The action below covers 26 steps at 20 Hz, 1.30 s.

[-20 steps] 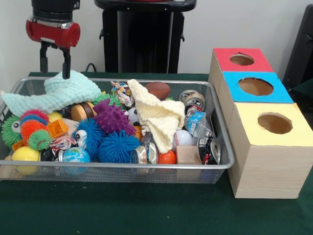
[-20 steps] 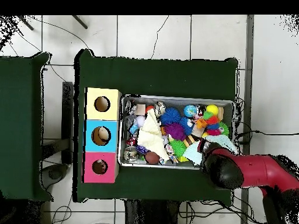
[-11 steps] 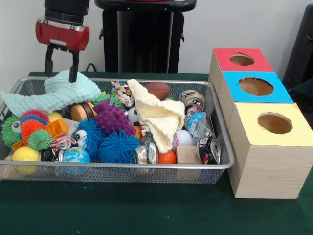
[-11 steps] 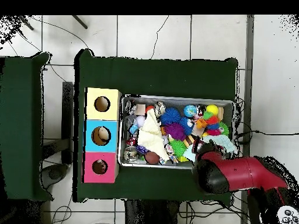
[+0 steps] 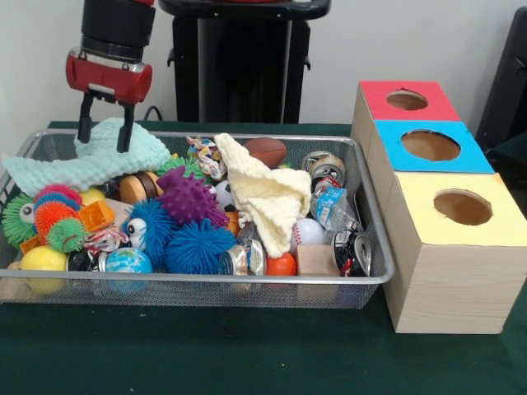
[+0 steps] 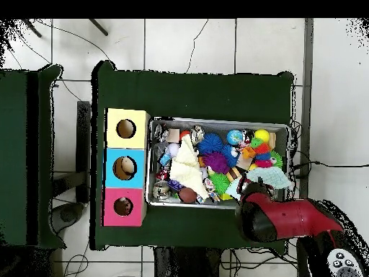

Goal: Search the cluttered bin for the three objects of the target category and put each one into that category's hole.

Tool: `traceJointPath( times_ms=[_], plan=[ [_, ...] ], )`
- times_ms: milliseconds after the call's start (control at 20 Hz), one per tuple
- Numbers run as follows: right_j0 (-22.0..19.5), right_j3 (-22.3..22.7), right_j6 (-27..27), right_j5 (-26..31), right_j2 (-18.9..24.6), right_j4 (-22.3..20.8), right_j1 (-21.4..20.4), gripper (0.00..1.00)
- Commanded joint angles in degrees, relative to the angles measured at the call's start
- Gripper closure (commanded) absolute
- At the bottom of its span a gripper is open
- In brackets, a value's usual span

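- The gripper (image 5: pixel 104 132) is seen at the bin's back left corner in the front view, its two black fingers (image 5: pixel 84 123) spread apart and pointing down at a slant.
- The fingertips are coming down above the mint-green cloth (image 5: pixel 90 160); nothing is pinched between them.
- The mint-green cloth is draped over the toys at the left end of the wire bin (image 5: pixel 206 284), one end trailing toward the left rim.
- A cream cloth (image 5: pixel 265 197) is heaped near the bin's middle, partly covering a white ball (image 5: pixel 310 232).
- A purple spiky ball (image 5: pixel 184 196) and two blue spiky balls (image 5: pixel 198 245) are lodged between the two cloths.
- A small brown football (image 5: pixel 266 151) is found against the back wall of the bin, with crushed cans (image 5: pixel 323 169) to its right.
- A globe ball (image 5: pixel 128 262) and a yellow ball (image 5: pixel 43 260) are set against the front wall at the left.
- Three boxes are lined up just beside the bin's right end: red box (image 5: pixel 408 100) farthest, blue box (image 5: pixel 430 146) in the middle, yellow box (image 5: pixel 461 210) nearest, each with a round hole on top.
- In the overhead view the red arm (image 6: pixel 288 220) is seen reaching over the bin's edge above the mint-green cloth.
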Motion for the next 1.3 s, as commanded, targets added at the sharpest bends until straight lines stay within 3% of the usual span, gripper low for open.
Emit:
traceJointPath(
  times_ms=[50, 650, 1100, 1150, 1300],
  plan=[
    [0.3, -7.8, 4.8, -1.3, -5.6, -2.2, 7.5, 0.00],
    [-1.0, -11.6, 2.4, -1.5, -5.0, -0.4, 13.2, 0.00],
    [-6.1, -10.4, -1.1, -0.9, 1.9, 1.2, 13.6, 0.00],
    [-6.8, -10.0, -1.3, -1.3, 2.7, 1.2, 13.5, 1.00],
    [-4.1, -7.5, 0.5, 0.9, 1.1, 3.0, 10.7, 1.00]
  ],
)
